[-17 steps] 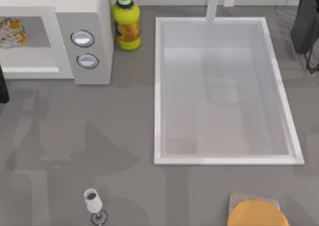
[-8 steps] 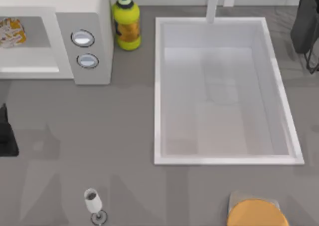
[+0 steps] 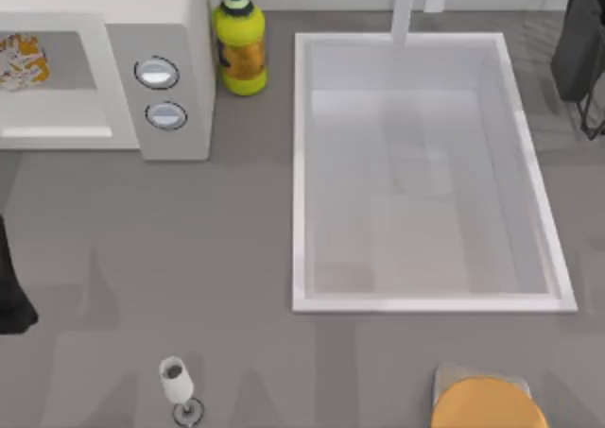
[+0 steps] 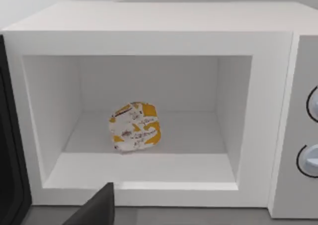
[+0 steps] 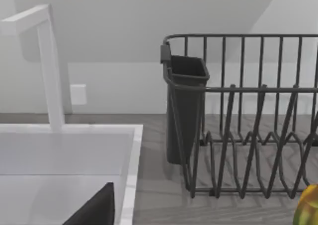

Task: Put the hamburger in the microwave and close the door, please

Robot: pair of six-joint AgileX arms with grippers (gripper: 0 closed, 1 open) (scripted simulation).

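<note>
The hamburger (image 3: pixel 19 59), a white-wrapped lump with orange patches, lies inside the cavity of the microwave (image 3: pixel 175 31) at the table's back left. In the left wrist view the hamburger (image 4: pixel 135 127) rests on the cavity floor of the microwave (image 4: pixel 268 111), apart from the walls. The door (image 4: pixel 9 150) is swung open, its dark edge beside the opening. My left arm (image 3: pixel 9 291) sits at the table's left edge, well in front of the microwave, and holds nothing that I can see. A dark piece of my right gripper (image 5: pixel 94 210) looks over the sink toward the dish rack.
A yellow bottle (image 3: pixel 240 45) stands beside the microwave. The white sink (image 3: pixel 301 163) with its faucet (image 5: pixel 52 71) fills the middle right. A dark dish rack (image 5: pixel 238 115) is at the back right. A wine glass (image 3: pixel 176 383) and an orange disc on a grey board (image 3: pixel 487 404) are at the front.
My left arm has drawn back from the microwave toward the table's front along the left edge. The hamburger has stayed in the cavity.
</note>
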